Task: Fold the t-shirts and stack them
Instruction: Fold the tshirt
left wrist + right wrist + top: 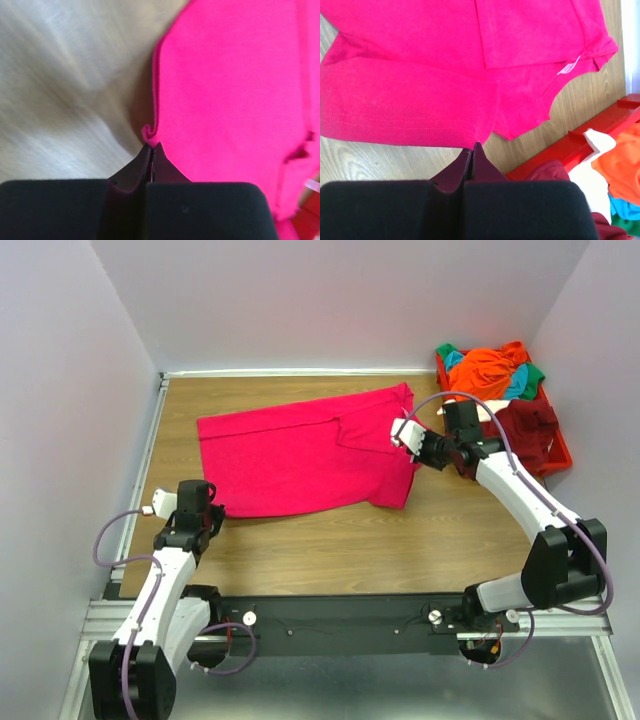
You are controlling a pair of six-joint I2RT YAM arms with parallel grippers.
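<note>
one magenta t-shirt (300,450), lying spread across the middle of the brown surface (350,550), long axis running left to right, a flap at its right end lying doubled back over the body.

two pincers, both engaging it. left pincer (151,146) is sitting at the near-left corner, fingers pressed together and pinching a small curl of hem at their tips. right pincer (472,146) is sitting at the right edge, fingers likewise closed, tips appearing to nip the hem where the flap is turning over.

one red bin (556,455) at the far right, holding an orange t-shirt (490,370), a maroon t-shirt (525,425), teal cloth (517,387) and green cloth (447,352), all waiting unfolded.

step in hand, as judged: folding the first shirt, early in the task, nothing stacked.

next move is calling for both pincers lifting their held edges together and carrying them across the body, keeping the cloth taut so it is landing flat.
</note>
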